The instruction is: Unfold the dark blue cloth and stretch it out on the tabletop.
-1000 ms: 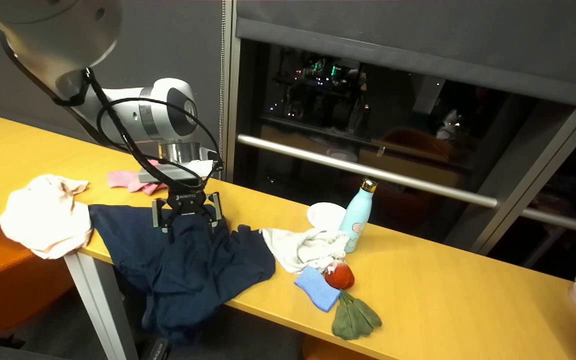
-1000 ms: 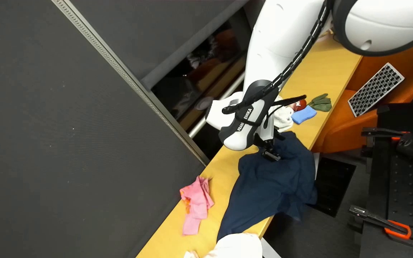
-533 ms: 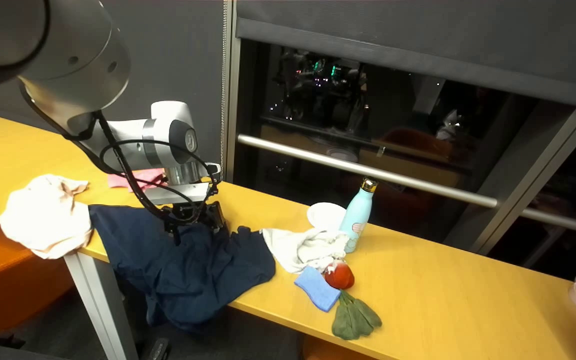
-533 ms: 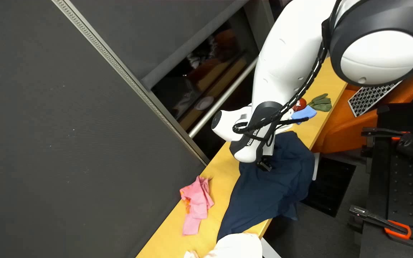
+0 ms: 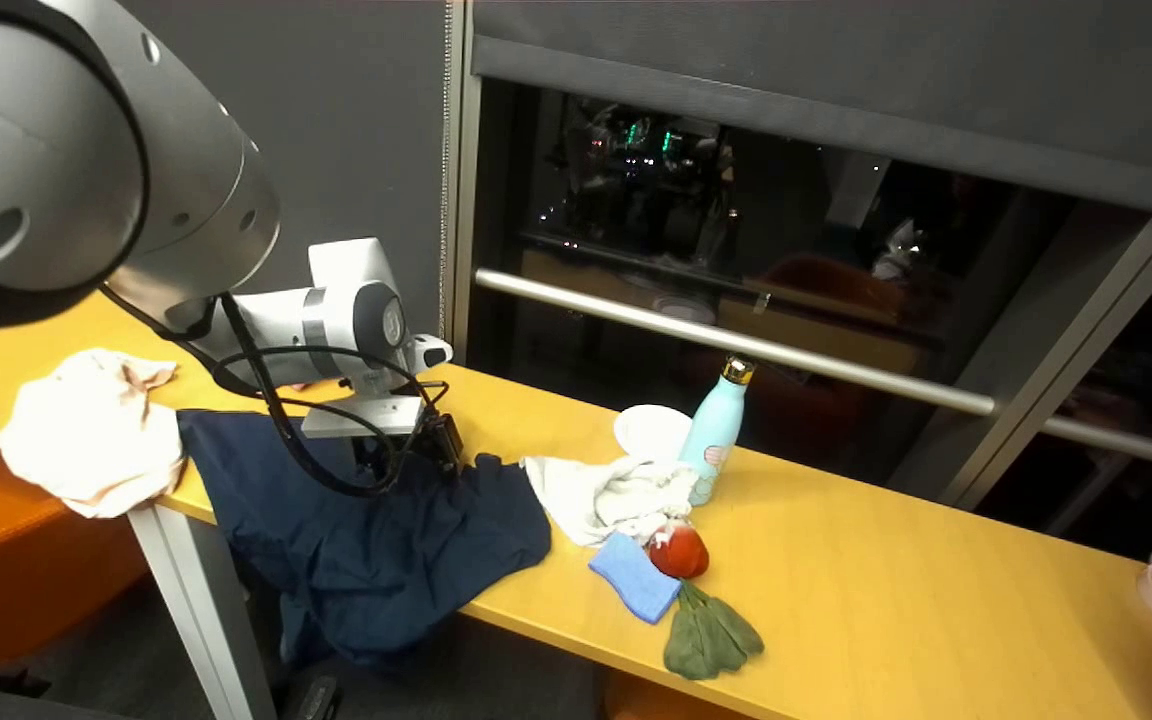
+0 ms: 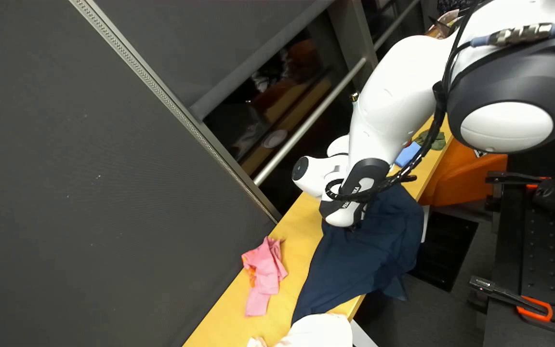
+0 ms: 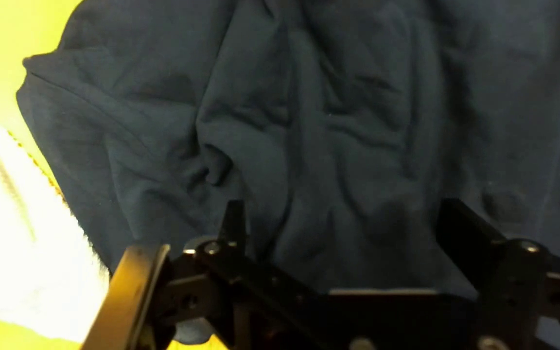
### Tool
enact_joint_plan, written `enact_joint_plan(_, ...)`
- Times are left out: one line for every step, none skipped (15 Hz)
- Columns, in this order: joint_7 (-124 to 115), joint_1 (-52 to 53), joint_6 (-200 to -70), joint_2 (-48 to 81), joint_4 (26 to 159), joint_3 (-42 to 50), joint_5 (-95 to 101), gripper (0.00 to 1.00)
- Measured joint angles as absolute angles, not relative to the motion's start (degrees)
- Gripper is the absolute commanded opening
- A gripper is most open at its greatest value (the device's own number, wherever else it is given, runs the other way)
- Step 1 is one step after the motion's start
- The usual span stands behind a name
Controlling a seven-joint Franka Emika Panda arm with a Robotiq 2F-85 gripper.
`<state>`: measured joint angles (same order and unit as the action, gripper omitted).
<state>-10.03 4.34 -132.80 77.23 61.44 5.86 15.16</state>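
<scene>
Over the long edge of the yellow table lies the dark blue cloth, part on top and part hanging down at 6 o'clock in an exterior view. It is plain and soft, fairly smooth at one corner, but bumpy and full of folds in the middle. Over it, the gripper has its fingers wide apart, with cloth showing between them; I cannot tell if they touch it. The wrist view cuts the cloth off at 12 and 3 o'clock, and the bottom of the hanging part is dark and hard to see. In an exterior view the big white arm hides some of the cloth and most of the gripper; there the cloth's long way runs from 1 to 7 o'clock, and its thin corner points to 7, right up to a pale bundle. A pink cloth lies near, about 9 o'clock. In an exterior view, a white rag is just beside the dark blue cloth at 3 o'clock, with a blue sponge a bit farther out.
</scene>
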Motion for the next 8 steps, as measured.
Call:
enact_joint_plan(-10.94,4.44,-132.98,78.31,60.27,5.98,15.09,1.00)
enact_joint_plan(-11.80,4.55,-133.07,79.36,59.11,6.06,15.06,1.00)
enact_joint_plan(-12.48,4.68,-133.07,80.37,57.99,6.16,15.04,1.00)
enact_joint_plan(-13.22,4.81,-133.07,81.41,56.79,6.32,14.98,1.00)
enact_joint_plan(-14.00,4.95,-133.07,82.45,55.54,6.60,14.88,1.00)
enact_joint_plan(-14.66,5.08,-133.07,83.46,54.23,6.95,14.64,1.00)
enact_joint_plan(-15.36,5.20,-133.07,84.45,52.88,7.36,14.29,1.00)
enact_joint_plan(-16.08,5.23,-133.06,85.33,51.61,7.75,14.10,1.00)
